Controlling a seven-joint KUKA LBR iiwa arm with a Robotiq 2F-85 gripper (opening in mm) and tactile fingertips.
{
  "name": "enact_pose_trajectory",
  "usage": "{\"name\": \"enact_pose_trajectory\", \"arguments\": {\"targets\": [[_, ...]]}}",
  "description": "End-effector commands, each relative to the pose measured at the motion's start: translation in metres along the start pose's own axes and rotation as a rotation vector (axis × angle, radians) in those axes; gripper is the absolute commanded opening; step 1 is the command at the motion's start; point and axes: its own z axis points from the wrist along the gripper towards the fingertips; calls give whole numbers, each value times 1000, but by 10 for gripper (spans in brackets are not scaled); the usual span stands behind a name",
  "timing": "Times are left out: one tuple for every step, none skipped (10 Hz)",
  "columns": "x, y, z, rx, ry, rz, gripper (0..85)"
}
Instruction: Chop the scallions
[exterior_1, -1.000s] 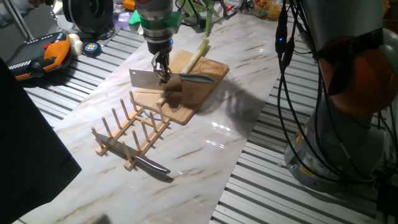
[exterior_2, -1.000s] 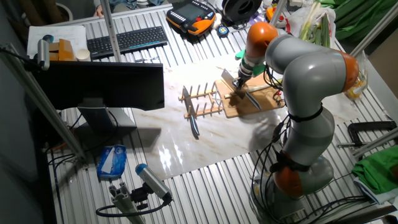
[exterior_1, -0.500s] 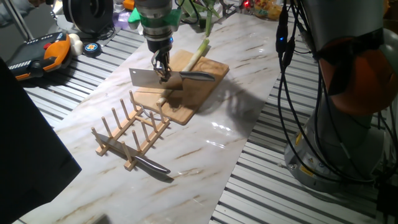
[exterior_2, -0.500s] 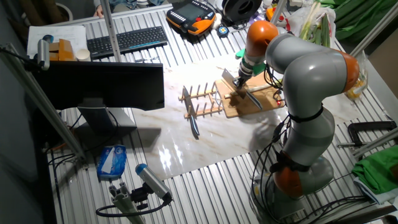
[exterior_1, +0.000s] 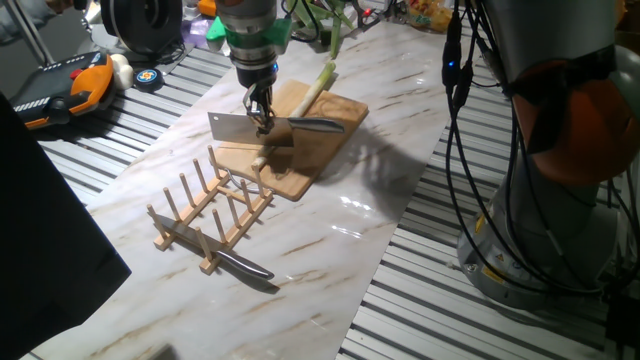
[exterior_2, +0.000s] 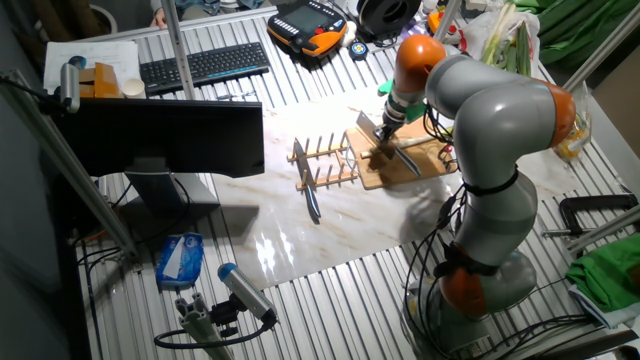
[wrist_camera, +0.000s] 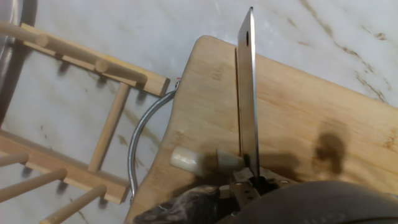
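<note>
The scallions' long stalk (exterior_1: 318, 85) lies on the far end of the wooden cutting board (exterior_1: 300, 165), its green tops running off the back. A short whitish cut chunk (exterior_1: 258, 162) (wrist_camera: 191, 160) rests near the board's front edge. My gripper (exterior_1: 263, 115) (exterior_2: 384, 131) is shut on a cleaver. The steel blade (exterior_1: 232, 126) points left and the dark handle (exterior_1: 318, 125) points right, just above the board. In the hand view the blade (wrist_camera: 247, 93) shows edge-on, with the chunk beside its near end. The fingers (wrist_camera: 249, 185) show only as dark shapes at the bottom.
A wooden peg rack (exterior_1: 212, 210) (wrist_camera: 93, 62) stands just in front of the board, with a knife (exterior_1: 245, 266) lying at its near side. A curved metal handle (wrist_camera: 142, 137) hangs off the board's edge. A pendant (exterior_1: 70, 88) and clutter sit at the back left.
</note>
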Motion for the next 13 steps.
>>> {"name": "enact_pose_trajectory", "arguments": {"targets": [[1, 0, 1, -2, 0, 0, 7], [1, 1, 1, -1, -1, 0, 7], [0, 1, 1, -1, -3, 0, 7], [1, 0, 1, -1, -3, 0, 7], [2, 0, 1, 1, -4, 0, 7], [2, -1, 1, 0, -4, 0, 7], [2, -1, 2, -2, -5, 0, 7], [2, 0, 3, -3, -5, 0, 7], [1, 1, 4, -3, -5, 0, 7], [0, 3, 5, -3, -5, 2, 7], [0, 3, 6, -3, -7, 3, 7], [0, 3, 5, -2, -8, 5, 7], [0, 2, 4, -2, -8, 5, 7]]}}
